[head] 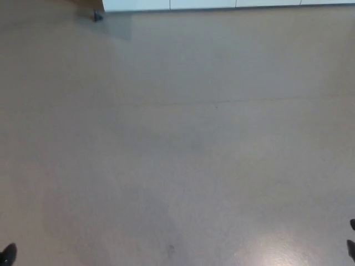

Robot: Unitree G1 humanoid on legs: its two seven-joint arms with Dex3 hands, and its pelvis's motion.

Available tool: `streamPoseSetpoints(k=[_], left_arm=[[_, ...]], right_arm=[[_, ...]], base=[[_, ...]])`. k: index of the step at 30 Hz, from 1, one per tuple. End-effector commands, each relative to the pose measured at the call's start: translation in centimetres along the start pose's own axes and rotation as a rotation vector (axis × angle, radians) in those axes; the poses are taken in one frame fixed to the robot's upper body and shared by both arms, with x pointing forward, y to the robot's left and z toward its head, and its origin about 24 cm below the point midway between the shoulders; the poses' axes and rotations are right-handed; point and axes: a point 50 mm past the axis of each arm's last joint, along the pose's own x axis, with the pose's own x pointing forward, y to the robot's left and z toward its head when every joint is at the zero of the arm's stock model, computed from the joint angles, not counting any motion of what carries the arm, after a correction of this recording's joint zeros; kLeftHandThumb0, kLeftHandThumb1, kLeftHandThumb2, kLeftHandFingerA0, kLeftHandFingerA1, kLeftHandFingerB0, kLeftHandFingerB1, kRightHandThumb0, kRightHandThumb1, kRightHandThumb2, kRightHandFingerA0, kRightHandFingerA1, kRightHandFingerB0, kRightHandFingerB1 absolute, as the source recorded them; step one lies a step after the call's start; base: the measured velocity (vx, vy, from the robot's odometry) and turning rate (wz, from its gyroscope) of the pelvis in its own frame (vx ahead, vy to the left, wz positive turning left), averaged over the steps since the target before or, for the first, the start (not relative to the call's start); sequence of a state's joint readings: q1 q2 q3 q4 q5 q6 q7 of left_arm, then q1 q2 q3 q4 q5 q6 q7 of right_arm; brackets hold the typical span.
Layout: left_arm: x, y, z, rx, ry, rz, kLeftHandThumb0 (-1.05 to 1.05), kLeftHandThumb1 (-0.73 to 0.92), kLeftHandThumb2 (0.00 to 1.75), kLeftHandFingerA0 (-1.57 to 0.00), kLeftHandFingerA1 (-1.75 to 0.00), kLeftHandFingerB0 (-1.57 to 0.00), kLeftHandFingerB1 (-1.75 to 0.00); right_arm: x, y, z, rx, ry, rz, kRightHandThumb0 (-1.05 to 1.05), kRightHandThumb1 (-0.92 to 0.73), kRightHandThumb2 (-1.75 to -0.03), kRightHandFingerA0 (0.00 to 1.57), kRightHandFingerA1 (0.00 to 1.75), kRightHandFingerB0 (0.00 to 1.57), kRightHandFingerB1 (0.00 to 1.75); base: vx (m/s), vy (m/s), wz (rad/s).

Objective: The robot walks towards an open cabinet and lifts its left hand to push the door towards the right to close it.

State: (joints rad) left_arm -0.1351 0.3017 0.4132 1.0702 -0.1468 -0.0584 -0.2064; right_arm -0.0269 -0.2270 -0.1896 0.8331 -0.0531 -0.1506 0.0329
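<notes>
The head view is almost all pale grey floor [177,144]. Along the top edge runs the white bottom strip of the cabinet [222,4], split by thin seams. At the top left a brownish panel [83,3] meets that strip, with a small dark fitting [97,16] under its corner; whether this is the open door I cannot tell. Only a black tip of my left hand [8,255] shows in the bottom left corner. Black bits of my right hand [351,248] show at the bottom right edge. Both hands are low and far from the cabinet.
A faint seam [216,103] crosses the floor from left to right. A greyer reflection [119,27] lies on the floor below the cabinet's left end. A bright glare patch [277,249] sits near the bottom right.
</notes>
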Motion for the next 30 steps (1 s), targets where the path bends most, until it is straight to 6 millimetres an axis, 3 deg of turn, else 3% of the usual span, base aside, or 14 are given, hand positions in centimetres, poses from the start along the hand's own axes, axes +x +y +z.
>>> streamPoseSetpoints(k=[1,22,23,30], left_arm=[[-0.1,0.5,0.3,-0.029,-0.050,-0.011,-0.15,0.43,0.90,-0.43,-0.60,-0.22,-0.51],[-0.3,0.6,0.0,-0.007,-0.040,-0.013,-0.16,0.45,0.91,-0.44,-0.61,-0.23,-0.52],[-0.2,0.6,0.0,-0.008,-0.041,-0.014,-0.18,0.64,0.59,-0.56,-0.45,-0.35,-0.37],[-0.3,0.6,0.0,0.031,-0.044,-0.023,-0.21,0.64,0.58,-0.52,-0.43,-0.36,-0.37]], right_arm=[[-0.1,-0.8,0.3,-0.002,-0.038,-0.017,-0.29,-0.71,-0.61,0.54,0.46,0.42,0.39],[-0.7,-0.7,-0.9,0.004,-0.015,-0.012,-0.29,-0.70,-0.60,0.56,0.45,0.44,0.39],[-0.7,-0.7,-0.9,-0.001,-0.015,-0.012,-0.28,-0.71,-0.60,0.57,0.45,0.44,0.39],[-0.7,-0.7,-1.1,-0.007,-0.003,-0.012,-0.27,-0.71,-0.60,0.62,0.46,0.44,0.38]], base=[[-0.14,-0.029,0.55],[0.14,0.112,0.02],[0.25,-0.134,0.13],[0.35,-0.210,0.22]])
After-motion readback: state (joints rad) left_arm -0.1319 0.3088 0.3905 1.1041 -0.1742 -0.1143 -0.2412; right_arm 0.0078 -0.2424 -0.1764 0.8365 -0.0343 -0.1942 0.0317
